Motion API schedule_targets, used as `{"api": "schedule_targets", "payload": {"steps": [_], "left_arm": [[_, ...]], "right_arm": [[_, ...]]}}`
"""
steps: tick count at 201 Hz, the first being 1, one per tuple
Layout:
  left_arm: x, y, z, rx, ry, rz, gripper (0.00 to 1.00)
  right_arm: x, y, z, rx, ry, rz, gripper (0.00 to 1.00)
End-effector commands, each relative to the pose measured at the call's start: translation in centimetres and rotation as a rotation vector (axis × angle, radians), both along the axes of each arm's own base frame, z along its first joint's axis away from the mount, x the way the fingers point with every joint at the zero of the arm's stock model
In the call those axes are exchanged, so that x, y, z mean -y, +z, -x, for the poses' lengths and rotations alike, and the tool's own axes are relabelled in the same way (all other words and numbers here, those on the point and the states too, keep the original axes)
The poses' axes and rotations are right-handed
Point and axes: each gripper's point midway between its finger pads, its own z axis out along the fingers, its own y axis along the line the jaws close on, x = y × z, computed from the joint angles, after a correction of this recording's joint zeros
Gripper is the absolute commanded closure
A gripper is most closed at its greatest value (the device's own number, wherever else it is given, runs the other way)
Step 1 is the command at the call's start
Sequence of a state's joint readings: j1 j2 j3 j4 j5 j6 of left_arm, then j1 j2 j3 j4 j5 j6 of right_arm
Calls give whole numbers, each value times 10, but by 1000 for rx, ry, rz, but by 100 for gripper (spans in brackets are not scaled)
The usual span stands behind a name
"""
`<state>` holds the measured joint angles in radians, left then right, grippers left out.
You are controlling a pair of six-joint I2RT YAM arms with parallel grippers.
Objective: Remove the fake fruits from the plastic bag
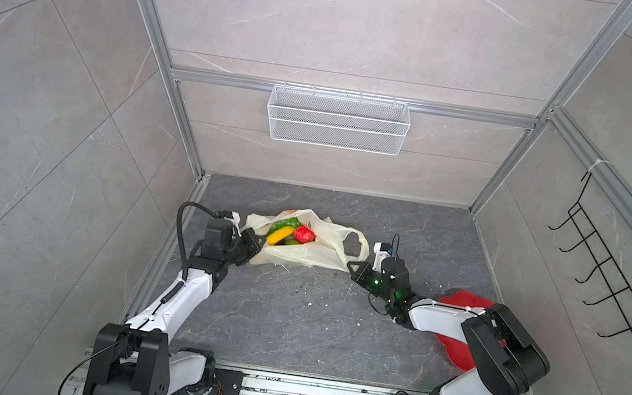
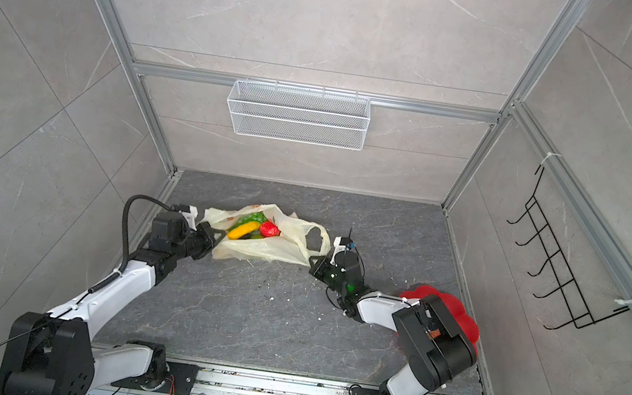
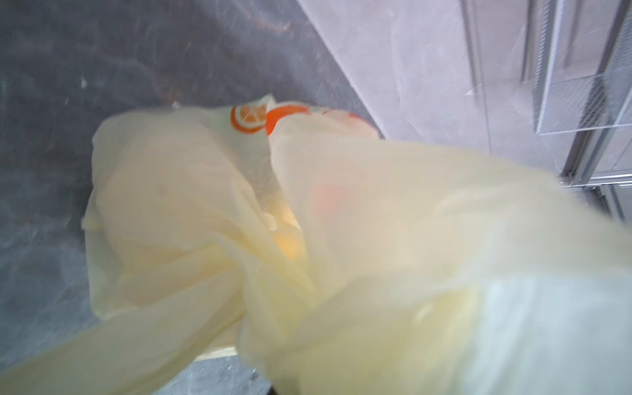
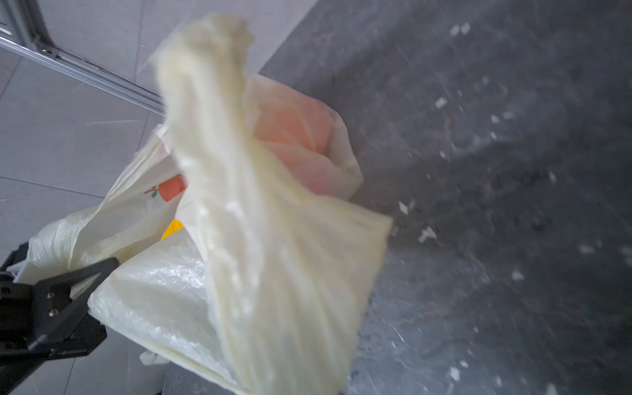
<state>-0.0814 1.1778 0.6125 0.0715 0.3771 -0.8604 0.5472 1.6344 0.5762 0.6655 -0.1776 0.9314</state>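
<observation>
As fruits [image 1: 292, 235] sit in plastic bag [image 1: 297, 258], right arm [image 1: 441, 317] half-hides red plate [image 1: 454, 354]

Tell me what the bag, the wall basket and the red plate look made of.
The plastic bag: thin translucent pale-yellow film, slightly glossy; it crumples and lets colour through. The basket: white-coated fine wire mesh, see-through, probably metal. The red plate: smooth, uniform red, likely plastic; partly hidden by the right arm.

White shells and black joints on both arms! The left arm [image 1: 185, 295] trails a thick black cable [image 1: 178, 229]. On the right arm [image 1: 442, 318], green lights [image 1: 377, 281] glow beside the black right gripper [image 1: 351, 265].
</observation>
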Motion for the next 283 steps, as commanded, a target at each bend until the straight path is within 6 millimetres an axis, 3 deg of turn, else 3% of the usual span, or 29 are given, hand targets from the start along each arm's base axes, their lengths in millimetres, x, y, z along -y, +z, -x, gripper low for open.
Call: {"api": "schedule_targets", "payload": {"steps": [1, 23, 44, 64, 119, 143, 165, 201, 243, 283], "left_arm": [[-3, -3, 8, 49, 6, 15, 100], [0, -11, 21, 41, -45, -15, 100], [0, -8, 26, 74, -55, -41, 100], [0, -2, 25, 105, -63, -59, 100], [4, 2, 25, 125, -90, -94, 100], [9, 1, 32, 127, -105, -130, 100], [11, 1, 37, 133, -110, -138, 100], [5, 4, 45, 148, -91, -155, 100], [1, 0, 55, 141, -76, -165, 100], [0, -5, 62, 137, -80, -165, 100]], "right_arm": [[12, -19, 2, -45, -53, -15, 81], [24, -18, 8, -35, -56, 79, 59], [29, 12, 17, 35, -36, 227, 42], [24, 40, 29, 98, 6, 374, 34], [42, 87, 54, 171, 22, 622, 29], [33, 114, 57, 235, 74, 743, 29], [10, 132, 53, 278, 144, 792, 29], [-42, 120, 31, 287, 290, 877, 27], [-76, 99, -7, 291, 353, 1025, 23], [-103, 83, -25, 277, 407, 1060, 21]]}}
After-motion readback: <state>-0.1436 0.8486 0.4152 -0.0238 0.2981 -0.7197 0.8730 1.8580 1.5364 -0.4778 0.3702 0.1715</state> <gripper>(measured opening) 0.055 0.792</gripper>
